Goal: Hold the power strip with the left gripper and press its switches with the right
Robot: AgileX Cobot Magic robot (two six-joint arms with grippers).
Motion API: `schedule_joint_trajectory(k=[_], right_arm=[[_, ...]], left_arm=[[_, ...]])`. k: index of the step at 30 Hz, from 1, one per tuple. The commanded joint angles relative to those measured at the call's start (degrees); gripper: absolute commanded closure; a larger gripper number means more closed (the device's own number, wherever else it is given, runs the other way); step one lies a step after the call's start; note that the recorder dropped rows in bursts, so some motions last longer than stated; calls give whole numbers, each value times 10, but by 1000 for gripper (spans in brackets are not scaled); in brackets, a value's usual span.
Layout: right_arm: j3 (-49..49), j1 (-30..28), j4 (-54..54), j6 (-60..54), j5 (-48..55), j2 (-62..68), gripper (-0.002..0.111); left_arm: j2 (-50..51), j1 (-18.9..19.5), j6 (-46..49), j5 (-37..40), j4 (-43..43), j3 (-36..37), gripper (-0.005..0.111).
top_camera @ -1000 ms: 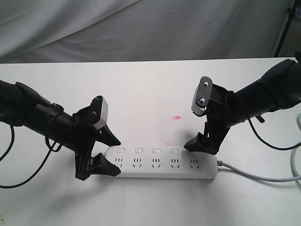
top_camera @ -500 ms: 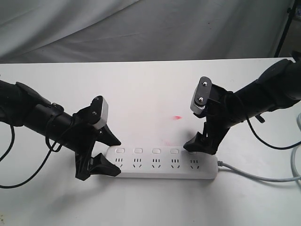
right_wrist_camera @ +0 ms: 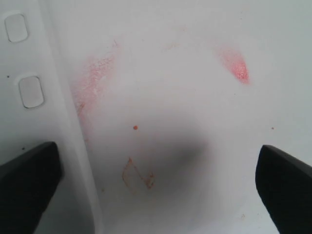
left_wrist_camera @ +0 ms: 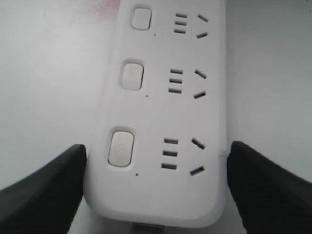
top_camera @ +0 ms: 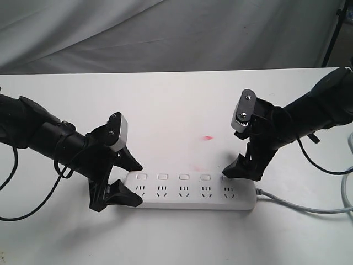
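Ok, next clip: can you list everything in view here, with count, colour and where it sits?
power strip: one, white, lying lengthwise on the near part of the table
switches: five, white, in a row along the strip's far edge
cord: one, grey, leaving the strip's right end towards the right
red stains: two patches, pinkish red, on the table just beyond the strip
table: one, white, under everything
cloth: one, grey, behind the table
left gripper: one, black with pale grey block, fingers against both long sides of the strip's left end
right gripper: one, black with pale grey block, open, tips by the rightmost switch
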Motion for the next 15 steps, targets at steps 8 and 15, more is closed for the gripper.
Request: schedule_joint_trajectory(k=[8, 15], right_arm=[[11, -7, 45, -90, 5, -2, 4], [11, -7, 141, -102, 66, -103, 4]], left_arm=[[2, -1, 1, -6, -1, 0, 63], [2, -1, 1, -6, -1, 0, 63]])
